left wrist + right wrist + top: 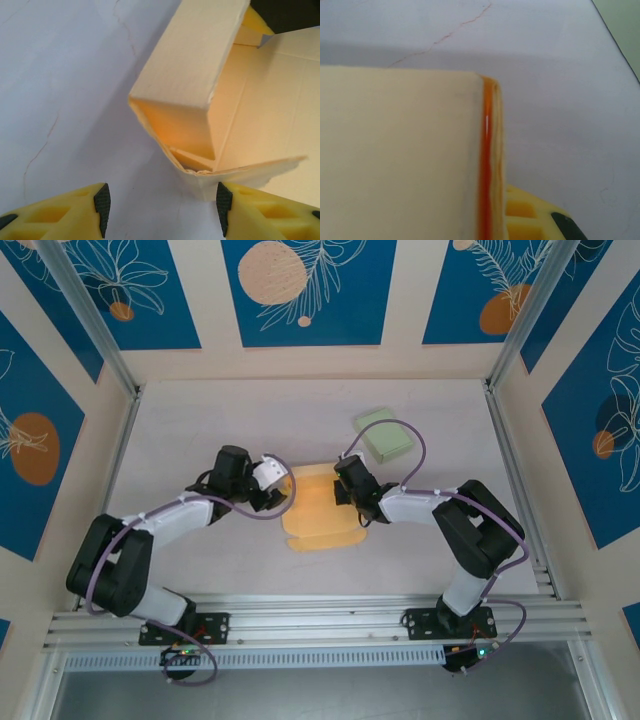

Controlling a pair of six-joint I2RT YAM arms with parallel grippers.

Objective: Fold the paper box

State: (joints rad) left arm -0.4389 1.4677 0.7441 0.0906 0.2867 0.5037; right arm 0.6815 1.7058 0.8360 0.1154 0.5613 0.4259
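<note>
Left gripper: jaws apart, nothing between them, bare table under the gap. Just ahead of its 2 yellow fingers stands a corner of the paper box, with 1 side wall raised and the lower edge ragged.

Right gripper: closed on the box's right-hand wall. In the right wrist view the doubled edge of that wall lies against the 1 visible finger.

The box sits at the centre of the table, between the 2 grippers, its front flap flat toward the bottom of the frame. A green pad lies at upper right, apart from the box. Open surface lies at upper left and down the left side.
</note>
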